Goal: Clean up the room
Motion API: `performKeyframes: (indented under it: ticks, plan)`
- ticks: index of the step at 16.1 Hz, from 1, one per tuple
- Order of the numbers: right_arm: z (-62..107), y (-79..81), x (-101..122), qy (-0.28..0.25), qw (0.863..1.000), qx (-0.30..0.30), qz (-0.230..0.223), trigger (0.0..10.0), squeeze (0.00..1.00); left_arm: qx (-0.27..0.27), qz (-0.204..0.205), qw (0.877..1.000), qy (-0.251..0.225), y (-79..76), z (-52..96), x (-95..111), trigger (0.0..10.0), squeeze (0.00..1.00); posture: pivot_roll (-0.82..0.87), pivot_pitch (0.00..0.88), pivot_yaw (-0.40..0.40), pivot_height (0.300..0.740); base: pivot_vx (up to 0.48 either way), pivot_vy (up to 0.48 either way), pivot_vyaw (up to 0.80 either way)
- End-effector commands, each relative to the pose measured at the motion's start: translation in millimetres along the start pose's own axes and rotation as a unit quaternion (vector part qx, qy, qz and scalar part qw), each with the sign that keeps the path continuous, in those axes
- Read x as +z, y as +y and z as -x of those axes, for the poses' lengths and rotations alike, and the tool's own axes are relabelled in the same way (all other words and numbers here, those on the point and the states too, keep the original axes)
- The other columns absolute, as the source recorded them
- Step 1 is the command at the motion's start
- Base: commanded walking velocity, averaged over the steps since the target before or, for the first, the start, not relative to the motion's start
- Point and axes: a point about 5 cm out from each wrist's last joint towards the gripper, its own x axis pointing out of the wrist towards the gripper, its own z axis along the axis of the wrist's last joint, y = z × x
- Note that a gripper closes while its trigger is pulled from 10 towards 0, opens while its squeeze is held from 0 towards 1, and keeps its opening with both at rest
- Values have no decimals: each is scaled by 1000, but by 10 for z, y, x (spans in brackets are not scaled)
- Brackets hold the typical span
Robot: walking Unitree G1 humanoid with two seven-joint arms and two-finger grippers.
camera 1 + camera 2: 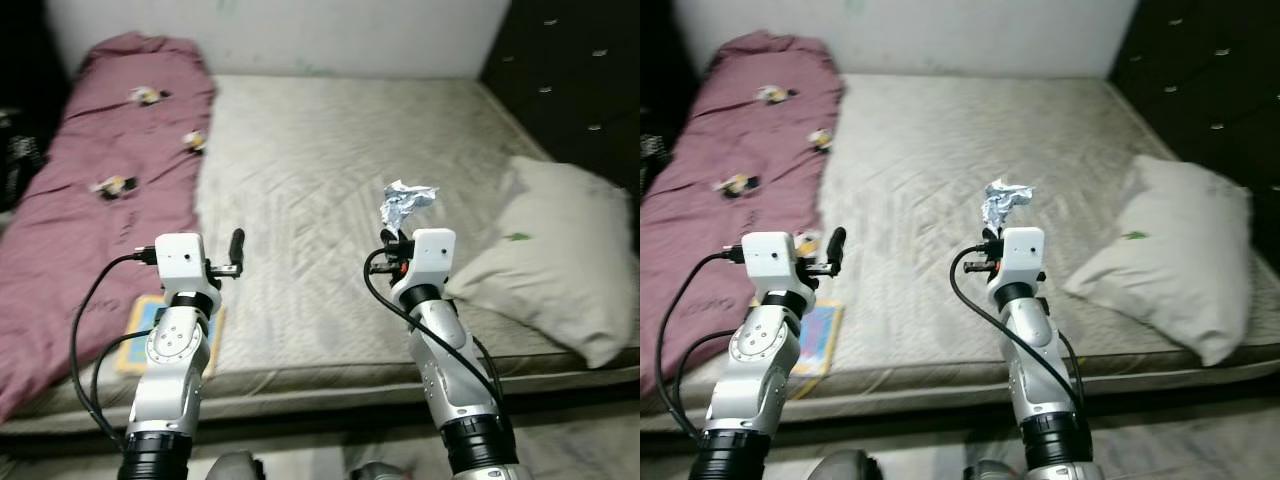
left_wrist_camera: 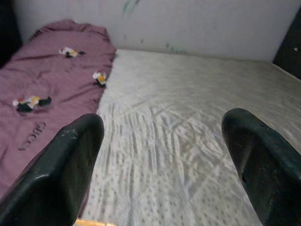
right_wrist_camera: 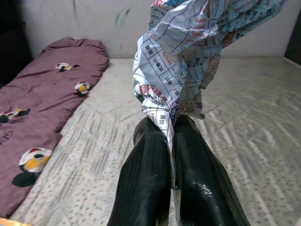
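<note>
A crumpled printed wrapper [image 1: 404, 203] is pinched in my right gripper [image 1: 391, 237], held up above the grey mattress [image 1: 330, 180]. In the right wrist view the black fingers [image 3: 146, 174] are shut on the wrapper [image 3: 188, 56]. My left gripper [image 1: 236, 252] is raised over the mattress near its left side, and its fingers [image 2: 70, 165] stand wide open with nothing between them. A yellow and blue book [image 1: 150, 325] lies at the mattress's front left, partly hidden behind my left arm.
A maroon blanket [image 1: 90, 190] with small bird prints covers the mattress's left side. A grey pillow [image 1: 560, 250] lies on the right edge. A dark headboard stands at the far right. A white wall [image 1: 280, 30] runs behind the bed.
</note>
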Motion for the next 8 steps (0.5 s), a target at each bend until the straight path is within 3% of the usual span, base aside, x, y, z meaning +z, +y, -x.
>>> performKeyframes:
  ticks: [1,8]
  plan:
    - [6,-76,0,1,1000,-14,3,10000,0,-14,10,1000,-1,-75,1,6,10000,0,-43,11,-31,740,0,0,0]
    - [13,-62,-10,4,1000,-10,5,10000,0,-13,14,1000,3,-73,9,-12,10000,0,-45,16,-33,740,0,467,0]
